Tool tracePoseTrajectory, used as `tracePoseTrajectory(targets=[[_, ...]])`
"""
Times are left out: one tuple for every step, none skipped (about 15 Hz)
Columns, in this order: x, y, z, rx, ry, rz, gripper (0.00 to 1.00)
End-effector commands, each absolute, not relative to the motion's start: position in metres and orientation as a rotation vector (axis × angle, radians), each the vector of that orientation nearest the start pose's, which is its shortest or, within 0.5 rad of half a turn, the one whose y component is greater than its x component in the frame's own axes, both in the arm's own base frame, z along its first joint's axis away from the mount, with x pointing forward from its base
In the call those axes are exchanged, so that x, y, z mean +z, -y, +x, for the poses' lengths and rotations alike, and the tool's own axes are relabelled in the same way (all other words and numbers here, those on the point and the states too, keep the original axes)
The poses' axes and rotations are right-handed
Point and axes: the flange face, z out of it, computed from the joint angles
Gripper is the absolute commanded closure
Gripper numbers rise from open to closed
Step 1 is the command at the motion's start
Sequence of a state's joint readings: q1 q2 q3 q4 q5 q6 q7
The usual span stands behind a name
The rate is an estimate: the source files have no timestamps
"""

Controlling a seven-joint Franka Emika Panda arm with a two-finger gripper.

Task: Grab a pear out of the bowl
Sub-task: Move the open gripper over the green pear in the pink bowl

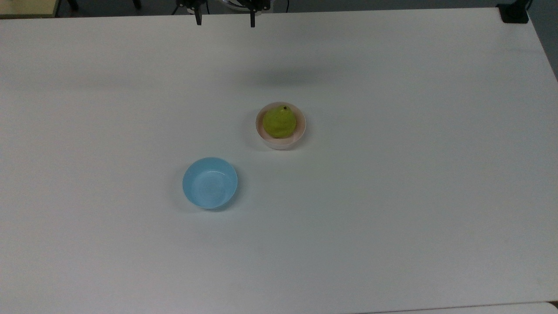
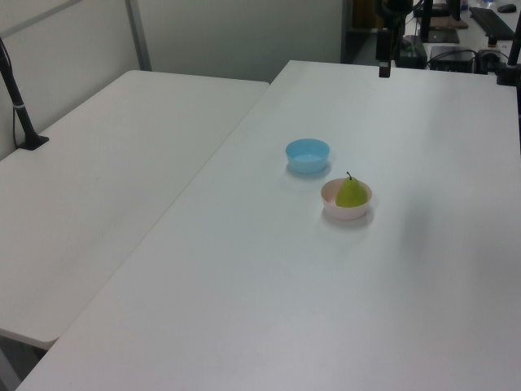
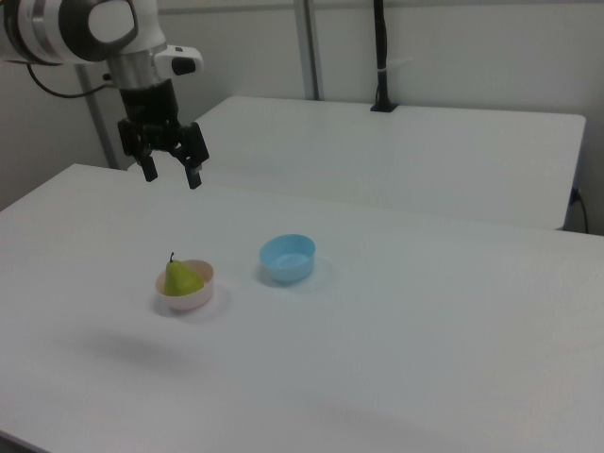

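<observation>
A yellow-green pear (image 1: 279, 121) (image 2: 351, 194) (image 3: 180, 278) sits upright in the pale pink bowl (image 1: 280, 141) (image 2: 345, 213) (image 3: 196, 298) near the middle of the white table. My gripper (image 1: 225, 19) (image 3: 171, 175) hangs open high above the table, well away from the bowl, toward the top view's upper edge and up and left of the bowl in the right view. Nothing is between its fingers. In the left view one dark fingertip (image 2: 383, 69) shows at the far end of the table.
An empty light blue bowl (image 1: 210, 183) (image 2: 308, 155) (image 3: 288, 258) stands beside the pink bowl, to its lower left in the top view. A second white table (image 2: 98, 179) (image 3: 396, 151) adjoins this one. A black post (image 3: 381, 57) stands on it.
</observation>
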State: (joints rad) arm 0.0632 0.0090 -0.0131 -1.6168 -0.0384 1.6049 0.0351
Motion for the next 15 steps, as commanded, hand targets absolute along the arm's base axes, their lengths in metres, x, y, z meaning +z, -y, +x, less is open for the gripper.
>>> tracePoseTrajectory(targets=[[0.607,-0.022,0.556,0.031,0.056,-3.155,0.00],[0.607,-0.022,0.556,0.031,0.056,-3.155,0.00],[0.607,-0.023,0.556,0.031,0.054,-3.155,0.00],[0.607,-0.024,0.556,0.033,0.054,-3.155,0.00],[0.606,-0.026,0.556,0.036,0.059,-3.155,0.00],[0.606,-0.026,0.556,0.036,0.059,-3.155,0.00],[0.606,-0.027,0.556,0.031,0.061,-3.155,0.00],[0.606,-0.028,0.556,0.031,0.064,-3.155,0.00],[0.604,-0.030,0.557,0.036,0.073,-3.155,0.00],[0.600,-0.033,0.558,0.043,0.085,-3.153,0.00],[0.595,-0.038,0.560,0.043,0.105,-3.151,0.00],[0.587,-0.043,0.561,0.033,0.120,-3.151,0.00],[0.580,-0.045,0.562,0.019,0.125,-3.150,0.00],[0.573,-0.051,0.563,0.021,0.146,-3.148,0.00],[0.565,-0.061,0.564,0.026,0.185,-3.146,0.00]])
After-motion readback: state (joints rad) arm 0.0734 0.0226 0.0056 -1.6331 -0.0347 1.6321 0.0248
